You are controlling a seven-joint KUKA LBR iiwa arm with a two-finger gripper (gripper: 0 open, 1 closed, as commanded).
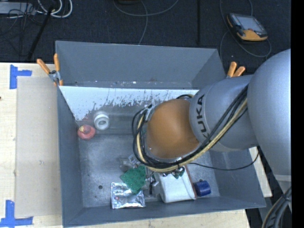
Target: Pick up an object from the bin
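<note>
**Claw low over the 6 o'clock cluster, no pick confirmed**

The grey robot arm (228,113) comes in from 3 o'clock. Its orange domed wrist cover (171,129) sits over the middle of the grey metal bin (137,65). The claw (153,178) is at the cover's 6 o'clock edge. Open or closed: cannot tell, the cover blocks it. Nothing is visibly gripped.

Things nearest the claw, all at the bin's 6 o'clock:
- crumpled green sheet (134,177), just beside the claw at its 9 o'clock; contact unclear
- white rectangular box (175,189), just beside it at 4 o'clock
- crinkled silver foil packet (126,196), at 7 o'clock, its top edge tucked under the green sheet
- small blue cap-like piece (203,188), next to the box at 3 o'clock

A small red round thing (86,132) and a white round cap (101,121) sit side by side at the bin's 10 o'clock, well apart from the claw.

Step, my read: approach over the cluster, grasp not yet shown. The candidate is the green sheet or the white box; I can't say which.

Next move needs:
- centring on one item, not straddling two
- for the limp sheet, a pinch on a fold; for the box, likely its narrow side
- a straight lift, minding the near wall at 6 o'clock

Writing: "KUKA" in black lettering (198,113) on the arm. No label on the bin things is legible.
</note>
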